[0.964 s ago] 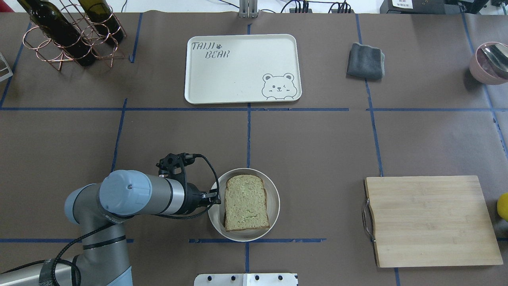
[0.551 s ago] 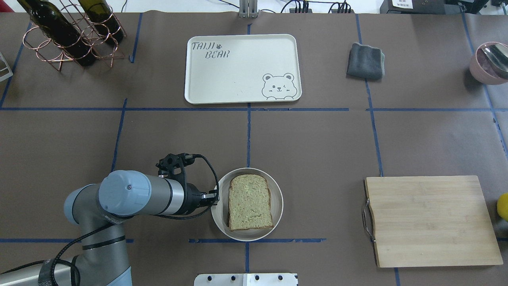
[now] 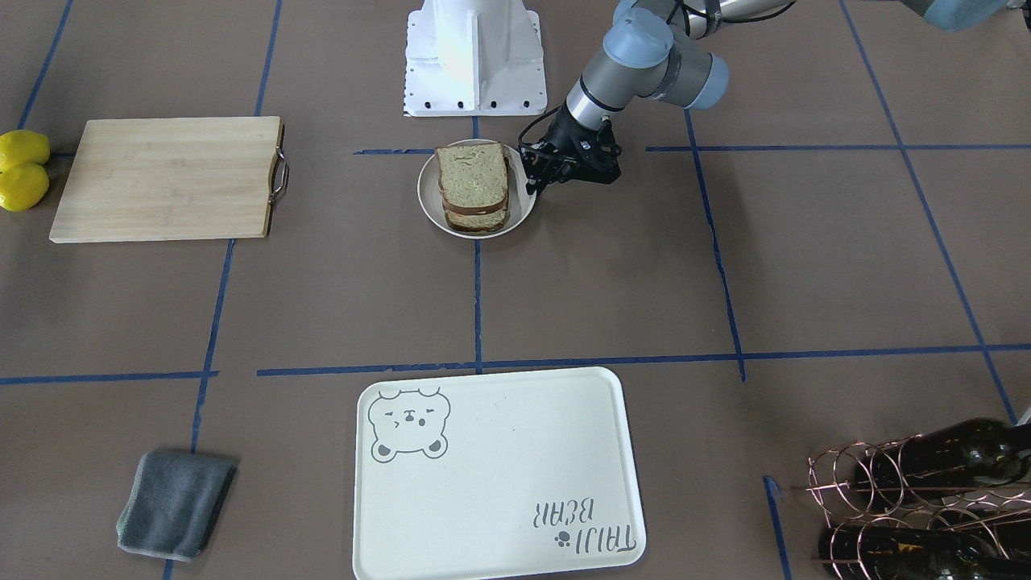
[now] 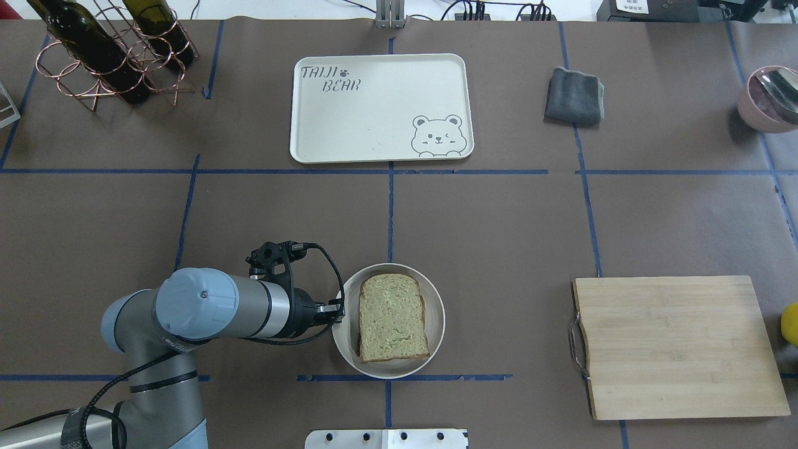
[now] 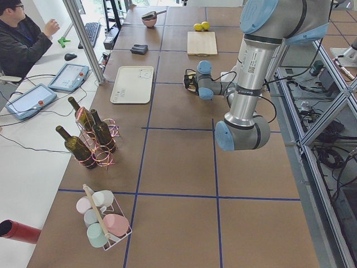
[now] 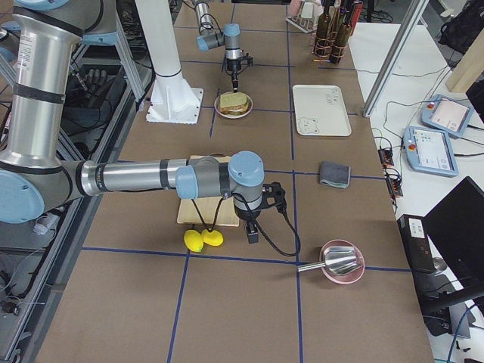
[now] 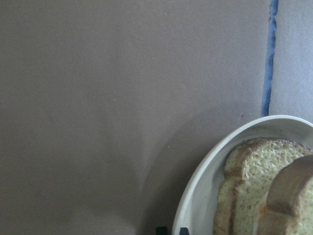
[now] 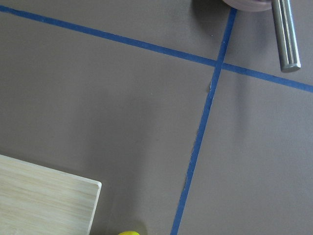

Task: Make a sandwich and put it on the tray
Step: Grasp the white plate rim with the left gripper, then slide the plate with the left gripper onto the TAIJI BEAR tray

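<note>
The sandwich [image 4: 393, 318] is a stack of speckled bread slices in a small round white dish [image 4: 436, 324] at the near middle of the table; it also shows in the front view [image 3: 473, 181] and the left wrist view [image 7: 254, 186]. The egg is hidden. My left gripper [image 4: 340, 312] points down at the dish's left rim [image 7: 195, 196] and looks shut on it, its fingertips [image 7: 182, 230] barely showing. The cream bear tray [image 4: 374, 106] lies empty at the far middle. My right gripper [image 6: 253, 238] hangs beyond the cutting board near two lemons; I cannot tell its state.
A wooden cutting board [image 4: 676, 346] lies to the right, two lemons [image 3: 22, 169] beside it. A grey cloth [image 4: 575, 95] sits right of the tray, a wine rack [image 4: 112, 56] at the far left, a pink bowl with a spoon [image 4: 770, 96] at the far right.
The dish with the sandwich has slid a little to the right at my left gripper's tip. The left arm has hardly moved since.
</note>
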